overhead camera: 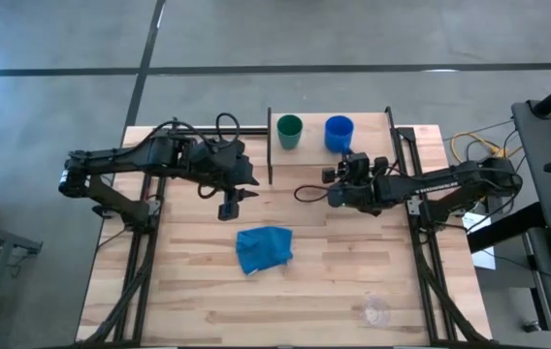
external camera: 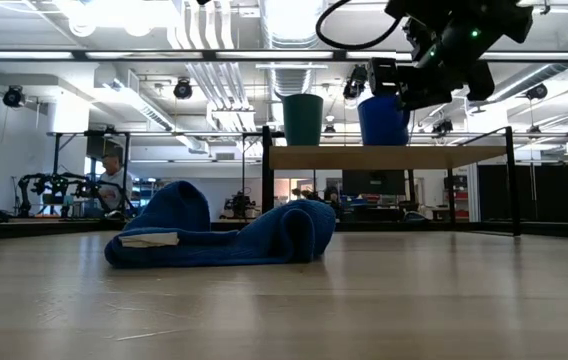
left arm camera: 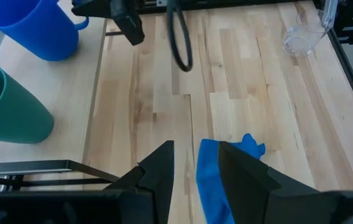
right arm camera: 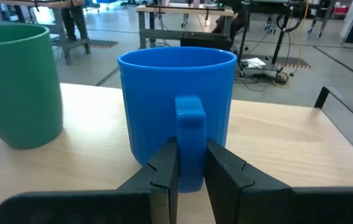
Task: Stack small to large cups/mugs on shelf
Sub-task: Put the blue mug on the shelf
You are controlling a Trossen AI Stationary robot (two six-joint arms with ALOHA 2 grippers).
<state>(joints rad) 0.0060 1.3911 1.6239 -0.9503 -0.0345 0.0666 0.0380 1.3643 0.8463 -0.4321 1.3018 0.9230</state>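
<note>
The dark green cup [overhead camera: 289, 131] and the blue mug [overhead camera: 339, 131] stand upright, side by side, bases on the light wood shelf [overhead camera: 309, 163] at the table's far edge. The low view shows both on the board [external camera: 384, 157]. The clear glass [overhead camera: 376, 310] stands on the tabletop near the near right corner. My right gripper [overhead camera: 344, 158] reaches toward the far edge, up to the mug, and is shut on its handle. My left gripper [overhead camera: 229, 208] hovers open over the tabletop left of the shelf, just beyond the blue cloth [overhead camera: 264, 248]. My right gripper [right arm camera: 191, 169] pinches the blue mug's side handle [right arm camera: 191, 127] between its two fingers, one on each flat side. The fingers come in level from the table's near side. The mug [right arm camera: 176, 93] stands upright with its base on the shelf [right arm camera: 276, 130].
A crumpled blue cloth [external camera: 224, 235] lies on the table's middle, under my left gripper [left arm camera: 195, 165] in its wrist view. Thin black uprights [overhead camera: 270, 145] bound the shelf's ends. Black frame rails run along the table's left and right sides. Bare planks lie between cloth and glass [left arm camera: 301, 37].
</note>
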